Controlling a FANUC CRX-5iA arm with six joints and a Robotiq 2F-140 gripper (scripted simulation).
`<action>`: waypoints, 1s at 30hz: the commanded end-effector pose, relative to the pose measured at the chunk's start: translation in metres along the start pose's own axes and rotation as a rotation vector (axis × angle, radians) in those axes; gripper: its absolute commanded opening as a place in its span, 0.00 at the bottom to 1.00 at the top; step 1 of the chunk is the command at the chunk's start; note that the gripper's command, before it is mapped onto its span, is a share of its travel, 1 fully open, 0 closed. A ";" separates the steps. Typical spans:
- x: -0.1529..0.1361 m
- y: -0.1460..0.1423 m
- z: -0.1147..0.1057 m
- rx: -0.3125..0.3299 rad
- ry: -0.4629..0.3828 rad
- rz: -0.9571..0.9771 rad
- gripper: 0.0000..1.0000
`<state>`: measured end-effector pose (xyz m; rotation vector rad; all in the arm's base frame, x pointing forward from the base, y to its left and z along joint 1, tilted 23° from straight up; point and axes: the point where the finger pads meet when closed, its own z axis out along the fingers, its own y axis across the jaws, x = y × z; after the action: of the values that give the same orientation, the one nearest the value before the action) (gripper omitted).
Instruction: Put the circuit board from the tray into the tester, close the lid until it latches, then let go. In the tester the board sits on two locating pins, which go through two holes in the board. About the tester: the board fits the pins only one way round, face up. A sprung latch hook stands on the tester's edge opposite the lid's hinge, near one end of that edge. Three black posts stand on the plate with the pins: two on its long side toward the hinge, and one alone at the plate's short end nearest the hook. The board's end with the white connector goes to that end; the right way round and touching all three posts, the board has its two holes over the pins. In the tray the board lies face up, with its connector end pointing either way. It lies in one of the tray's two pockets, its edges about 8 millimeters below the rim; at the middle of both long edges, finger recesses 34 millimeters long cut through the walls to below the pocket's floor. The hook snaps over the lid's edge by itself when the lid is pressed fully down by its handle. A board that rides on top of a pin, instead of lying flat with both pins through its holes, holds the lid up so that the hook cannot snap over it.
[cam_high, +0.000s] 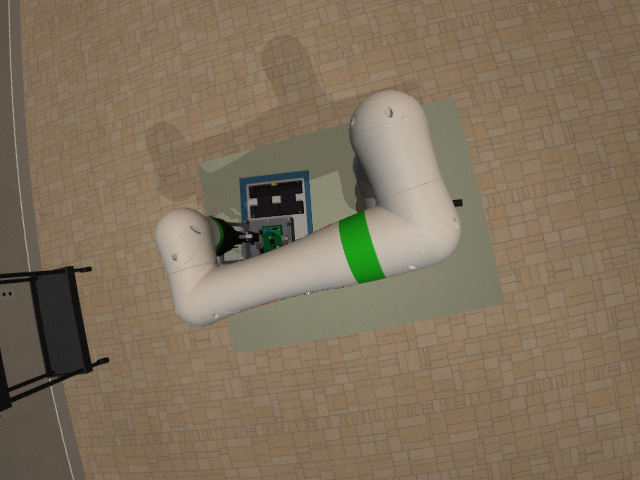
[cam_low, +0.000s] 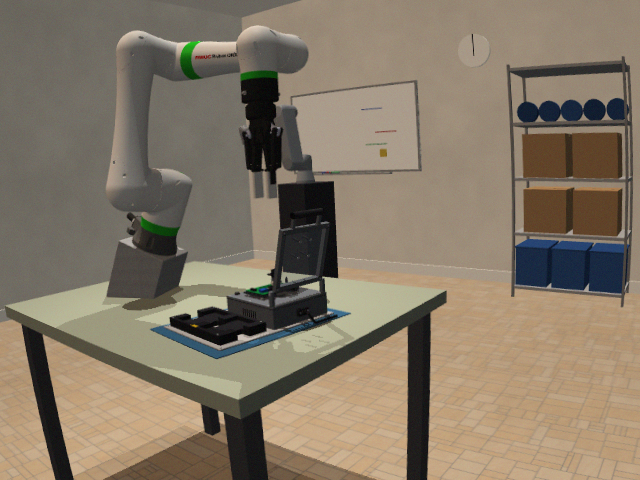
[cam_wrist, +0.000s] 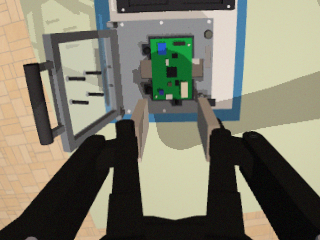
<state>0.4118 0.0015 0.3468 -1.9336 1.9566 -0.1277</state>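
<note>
The green circuit board (cam_wrist: 170, 70) (cam_high: 272, 237) (cam_low: 260, 290) lies face up on the plate of the grey tester (cam_wrist: 208, 60) (cam_low: 279, 310). The tester's lid (cam_wrist: 114, 74) (cam_low: 302, 248) stands open and upright, with its black handle (cam_wrist: 36, 103) (cam_low: 306, 212) at the top. The black tray (cam_low: 217, 322) (cam_high: 275, 198) beside the tester has both pockets empty. My gripper (cam_wrist: 172, 112) (cam_low: 265, 193) (cam_high: 250, 237) hangs high above the tester and points down. Its fingers stand partly apart with nothing between them.
Tester and tray sit on a blue mat (cam_low: 170, 333) (cam_high: 305, 206) on the pale green table (cam_low: 129, 341) (cam_high: 413, 310). The arm's base (cam_low: 144, 273) stands at the table's back left. A shelf with boxes (cam_low: 568, 180) stands far off at the right.
</note>
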 end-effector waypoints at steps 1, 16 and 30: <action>0.000 -0.001 0.000 0.000 0.000 0.000 0.30; 0.000 -0.037 0.000 0.000 0.000 0.000 0.30; 0.000 -0.119 0.000 0.000 0.000 0.000 0.30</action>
<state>0.5050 -0.0032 0.3790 -1.9314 1.9562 -0.1330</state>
